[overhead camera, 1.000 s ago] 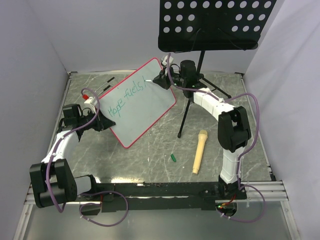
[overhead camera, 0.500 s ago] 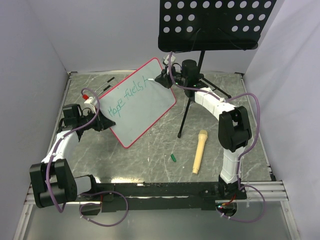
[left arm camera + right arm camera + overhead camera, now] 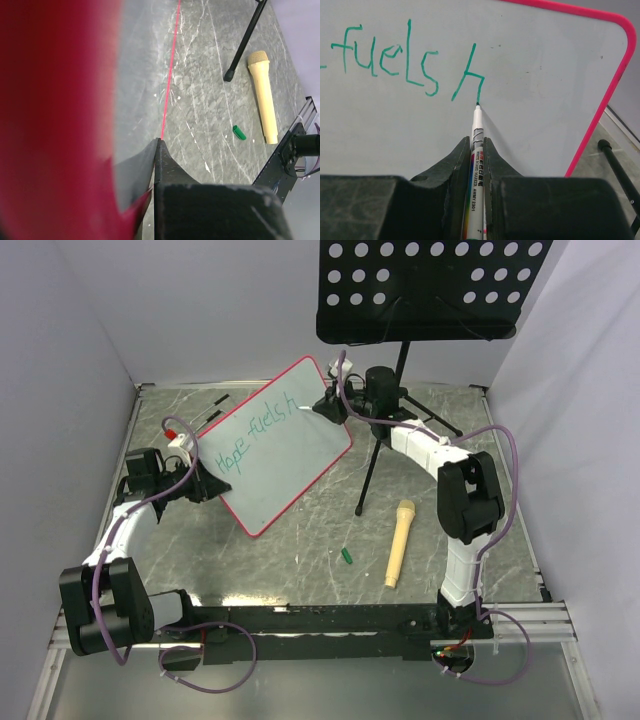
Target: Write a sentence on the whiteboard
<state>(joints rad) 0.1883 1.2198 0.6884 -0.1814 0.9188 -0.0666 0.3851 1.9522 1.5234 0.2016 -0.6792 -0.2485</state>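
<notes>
The whiteboard [image 3: 278, 445] with a pink-red frame is held tilted above the table. My left gripper [image 3: 205, 485] is shut on its lower left edge; the frame [image 3: 55, 100] covers the left part of the left wrist view as a red blur. The sentence [image 3: 248, 435] reads "Hope fuels h" in teal. My right gripper [image 3: 328, 403] is shut on a white marker [image 3: 476, 150]. The marker's tip touches the board [image 3: 530, 85] at the bottom of the "h" [image 3: 469, 75], after "fuels" [image 3: 385, 57].
A black music stand [image 3: 425, 285] rises behind the right arm, its legs [image 3: 375, 470] on the table. A tan microphone [image 3: 398, 542] and a green marker cap [image 3: 346, 556] lie on the table at front right. A black pen [image 3: 213, 411] lies behind the board.
The right gripper has moved the marker down and right along the board, adding the arch of an "h" after "fuels". The left arm and board have stayed still.
</notes>
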